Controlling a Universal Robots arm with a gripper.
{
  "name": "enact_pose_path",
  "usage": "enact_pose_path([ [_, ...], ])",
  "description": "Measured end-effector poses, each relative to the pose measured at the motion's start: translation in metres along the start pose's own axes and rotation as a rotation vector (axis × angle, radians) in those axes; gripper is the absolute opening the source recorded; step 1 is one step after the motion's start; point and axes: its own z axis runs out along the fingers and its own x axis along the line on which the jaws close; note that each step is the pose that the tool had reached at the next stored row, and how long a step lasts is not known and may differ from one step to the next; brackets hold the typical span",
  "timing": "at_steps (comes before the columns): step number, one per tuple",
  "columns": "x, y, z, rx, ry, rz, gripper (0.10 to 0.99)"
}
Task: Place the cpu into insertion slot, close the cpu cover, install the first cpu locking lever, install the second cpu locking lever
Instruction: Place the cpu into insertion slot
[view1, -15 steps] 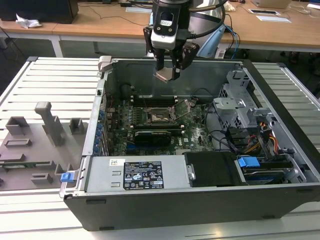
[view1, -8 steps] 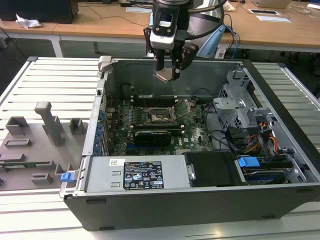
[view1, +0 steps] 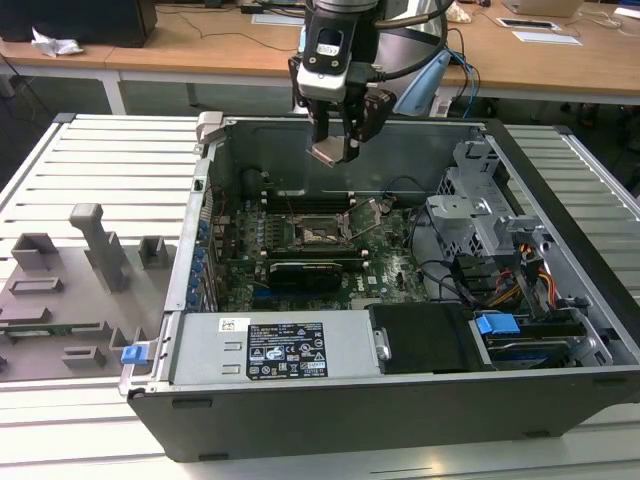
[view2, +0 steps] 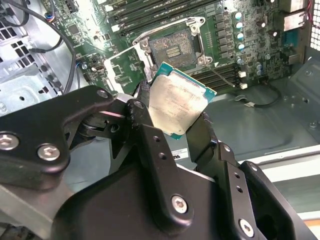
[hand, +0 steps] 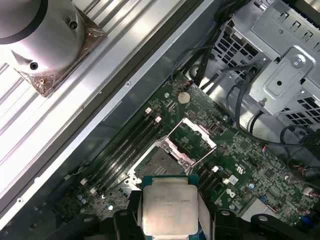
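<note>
Black two-fingered gripper (view1: 336, 148) clamped on the edges of the small square silvery-beige cpu (view2: 177, 102), held well above the dark-centred, metal-rimmed insertion slot (hand: 160, 165), whose thin silvery cpu cover (hand: 202, 132) stands raised, evidently for access.

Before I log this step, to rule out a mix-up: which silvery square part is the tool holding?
The cpu, a solid metal-topped chip; the cpu cover is an open frame, raised beside the insertion slot.
</note>
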Motion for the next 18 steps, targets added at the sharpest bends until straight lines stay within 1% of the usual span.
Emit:
enact_pose_path([
  [5,0.0000,-0.0002,0.0020,-0.001,-0.0030,0.034,0.533],
  [12,0.0002,-0.0001,0.0034,-0.002,-0.0110,0.125,0.533],
  [18,0.0003,-0.0001,0.0038,-0.003,-0.0158,0.179,0.533],
])
